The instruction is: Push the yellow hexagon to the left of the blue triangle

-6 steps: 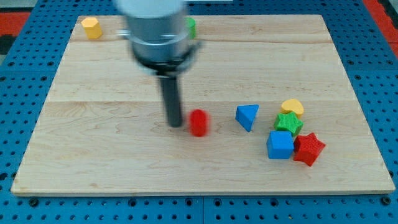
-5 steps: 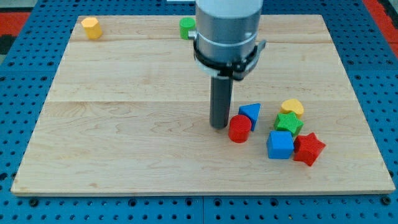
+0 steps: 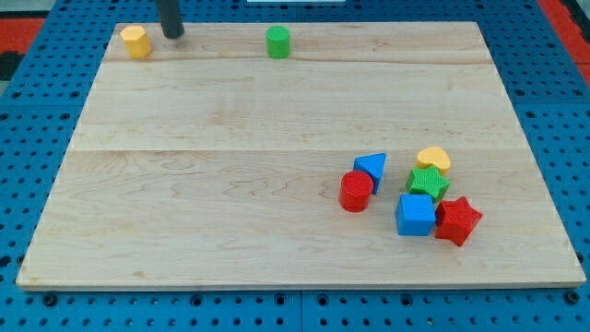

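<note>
The yellow hexagon point(image 3: 135, 41) sits at the board's top left corner. My tip point(image 3: 172, 33) is just to its right, a small gap between them. The blue triangle point(image 3: 371, 171) lies at the lower right, touching the red cylinder point(image 3: 356, 192) at its lower left. The tip is far from the blue triangle.
A green cylinder point(image 3: 277, 41) stands at the top centre. Right of the blue triangle lie a yellow heart-like block point(image 3: 432, 159), a green star point(image 3: 427, 183), a blue cube point(image 3: 415, 214) and a red star point(image 3: 457, 220). The wooden board point(image 3: 184, 184) lies on a blue pegboard.
The rod pushed the red cylinder right against the blue triangle, then moved away to the top left beside the yellow hexagon. The arm's body has left the view.
</note>
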Controlling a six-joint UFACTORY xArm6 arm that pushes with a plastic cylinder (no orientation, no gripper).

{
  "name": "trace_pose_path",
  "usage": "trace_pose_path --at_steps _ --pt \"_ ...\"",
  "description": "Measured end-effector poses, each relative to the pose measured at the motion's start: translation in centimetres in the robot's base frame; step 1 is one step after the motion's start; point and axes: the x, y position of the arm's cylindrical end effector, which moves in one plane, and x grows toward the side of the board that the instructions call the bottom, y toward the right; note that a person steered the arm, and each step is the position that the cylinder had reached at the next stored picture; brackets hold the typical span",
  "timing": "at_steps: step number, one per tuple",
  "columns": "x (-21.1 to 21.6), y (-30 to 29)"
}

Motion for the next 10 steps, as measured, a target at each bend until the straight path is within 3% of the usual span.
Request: trace_pose_path --at_steps 1,2,3,4,5,7,10 --pt "0.1 -5.8" --pt "3.6 -6.3" --pt "3.9 -3.2" --pt "8.0 -1.1" --pt "12.5 2.8" --pt "13.5 16.9" --pt "23.9 27.1"
